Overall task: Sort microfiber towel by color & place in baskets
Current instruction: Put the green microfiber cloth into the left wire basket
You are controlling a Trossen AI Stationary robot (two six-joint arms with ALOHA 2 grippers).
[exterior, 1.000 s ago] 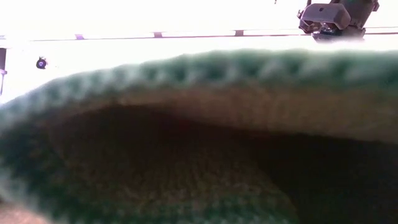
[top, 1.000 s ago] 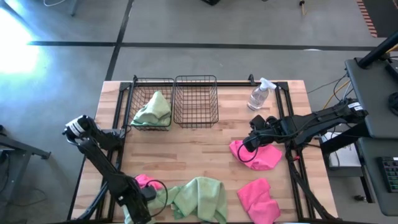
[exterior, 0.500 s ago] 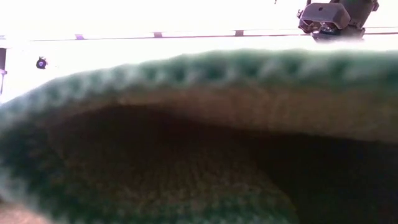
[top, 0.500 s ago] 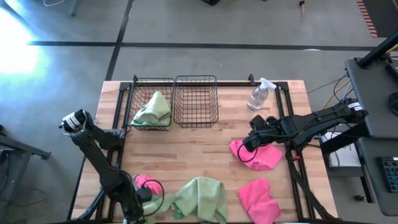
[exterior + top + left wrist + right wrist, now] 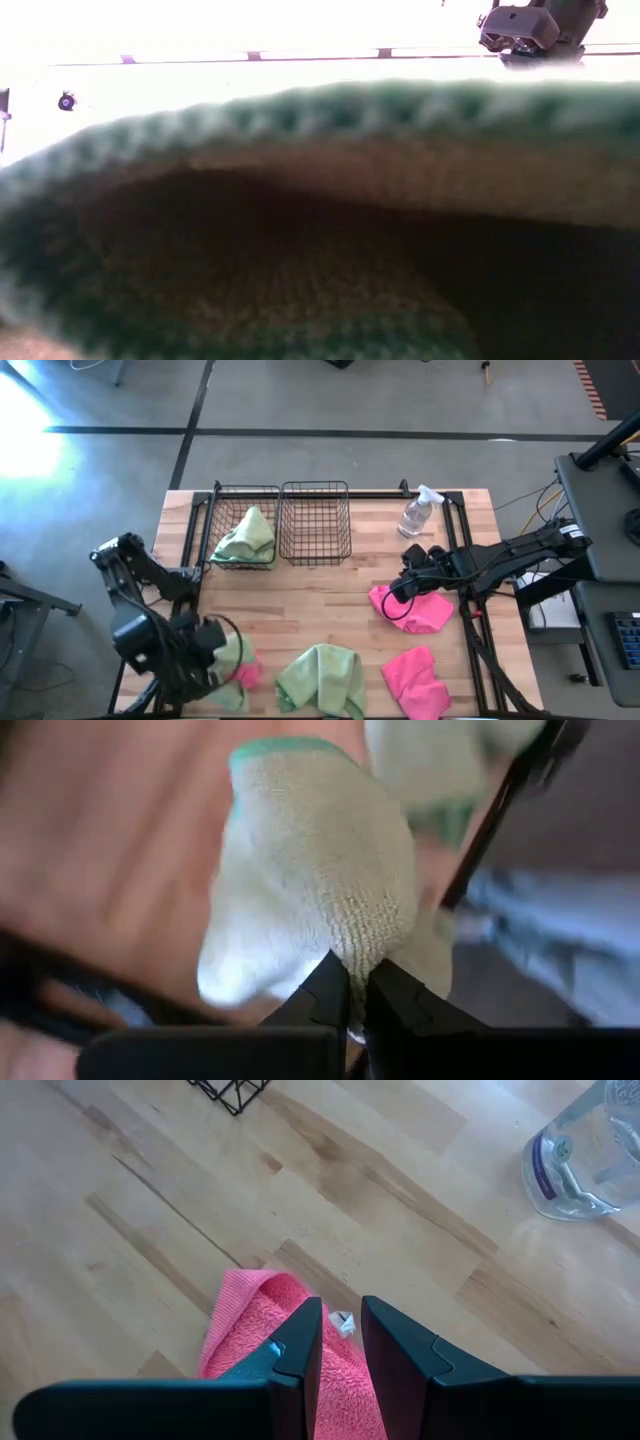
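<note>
In the high view my left gripper (image 5: 218, 658) is near the table's near-left corner, shut on a light green towel (image 5: 230, 660). A pink towel (image 5: 247, 676) peeks out beside it. Another green towel (image 5: 322, 678) lies at the near edge and fills the low view (image 5: 300, 250). My right gripper (image 5: 340, 1325) is open by a narrow gap above the far-left edge of a pink towel (image 5: 420, 610); whether it touches, I cannot tell. A second pink towel (image 5: 415, 678) lies near the near-right corner. The left basket (image 5: 218, 495) holds a green towel (image 5: 245, 538). The right basket (image 5: 316, 520) has nothing in it. My left gripper pinches a bunched fold of the green towel (image 5: 360, 955) between its two fingers (image 5: 325, 990). The cloth bulges out beyond the fingertips (image 5: 310, 870). In the high view the towel hangs around the gripper, above the table.
A clear spray bottle (image 5: 418, 512) stands at the far right, beside the right arm. Both baskets sit side by side at the far edge. Bare wood (image 5: 320, 600) lies between the baskets and the towels.
My left gripper has risen from the near edge and moved toward the table's far side, and its arm has swung outward. The green towel has come up with it, off the pink towel that it lay beside. My right arm has kept still.
</note>
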